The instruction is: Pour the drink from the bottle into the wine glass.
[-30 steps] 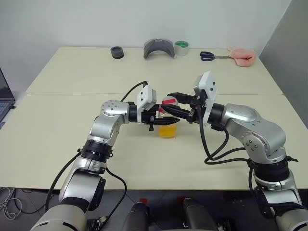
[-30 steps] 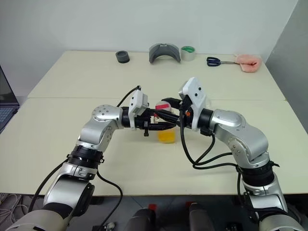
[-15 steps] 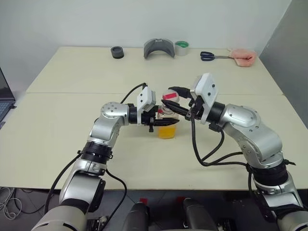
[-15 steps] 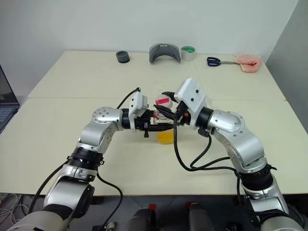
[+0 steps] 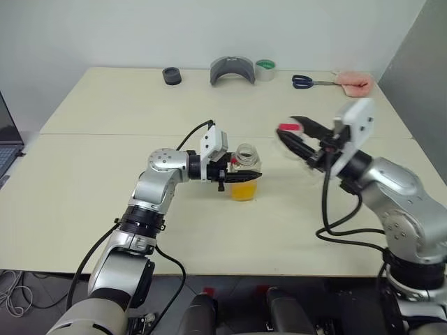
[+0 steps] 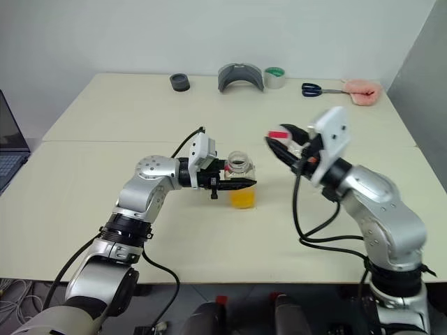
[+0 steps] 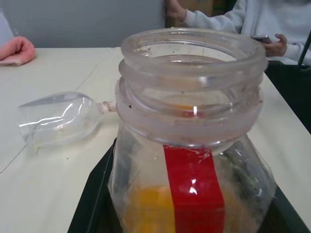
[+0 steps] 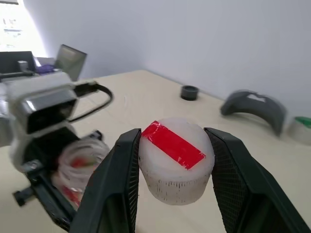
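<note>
Pale table (image 5: 84,181) — left jaws clamp the uncapped bottle (image 5: 244,174), orange drink (image 5: 244,190) low; right jaws grip its cap (image 8: 175,158)

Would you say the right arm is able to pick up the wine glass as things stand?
Probably not yet: the right tool is shut on the cap, so it has no free grip. The wine glass lies on its side on the table, uncovered.

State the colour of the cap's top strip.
Red, on a white cap; clearest in the right wrist view.
</note>
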